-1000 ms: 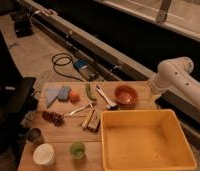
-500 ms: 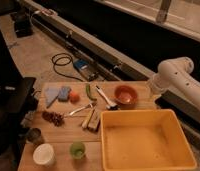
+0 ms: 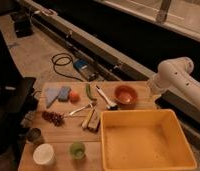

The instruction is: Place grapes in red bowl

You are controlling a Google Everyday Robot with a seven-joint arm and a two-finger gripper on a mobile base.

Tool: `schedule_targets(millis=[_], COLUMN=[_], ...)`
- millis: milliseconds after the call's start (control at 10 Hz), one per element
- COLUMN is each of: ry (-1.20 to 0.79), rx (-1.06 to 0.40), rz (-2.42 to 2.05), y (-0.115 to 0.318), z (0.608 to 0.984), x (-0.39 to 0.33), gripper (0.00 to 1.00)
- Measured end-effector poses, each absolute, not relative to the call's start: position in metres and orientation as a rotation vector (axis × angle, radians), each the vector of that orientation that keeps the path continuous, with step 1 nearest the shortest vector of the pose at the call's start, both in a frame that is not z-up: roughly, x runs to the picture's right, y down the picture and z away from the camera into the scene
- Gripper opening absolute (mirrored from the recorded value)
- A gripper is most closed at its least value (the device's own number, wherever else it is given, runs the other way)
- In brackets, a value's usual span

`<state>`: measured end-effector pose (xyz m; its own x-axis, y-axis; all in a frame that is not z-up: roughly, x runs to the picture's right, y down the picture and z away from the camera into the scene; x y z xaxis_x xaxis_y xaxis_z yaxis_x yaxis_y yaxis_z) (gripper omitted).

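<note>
Grapes (image 3: 53, 118) lying at left of wooden table (image 3: 63, 136), well apart from gripper (image 3: 154, 91).
Gripper at white arm's (image 3: 180, 75) end, far right, just beyond red bowl (image 3: 125, 95); unable to tell whether clenched or released.

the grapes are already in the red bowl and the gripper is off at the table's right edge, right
Not quite. The camera view shows the grapes lying on the table near its left side, not in the red bowl. The gripper is indeed off at the table's right edge.
</note>
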<state>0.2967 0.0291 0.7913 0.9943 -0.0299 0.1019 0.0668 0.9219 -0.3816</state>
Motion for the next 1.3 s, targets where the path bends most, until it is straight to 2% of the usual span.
schedule_targets(millis=[800, 1100, 1300], ry=[-0.096, -0.108, -0.135], rx=[-0.391, -0.359, -0.355], rz=[-0.056, -0.239, -0.384], y=[0.029, 0.012, -0.001], z=[0.791, 0.774, 0.757], x=[0.297, 0.278, 0.239], gripper=[0.60, 0.60, 0.60])
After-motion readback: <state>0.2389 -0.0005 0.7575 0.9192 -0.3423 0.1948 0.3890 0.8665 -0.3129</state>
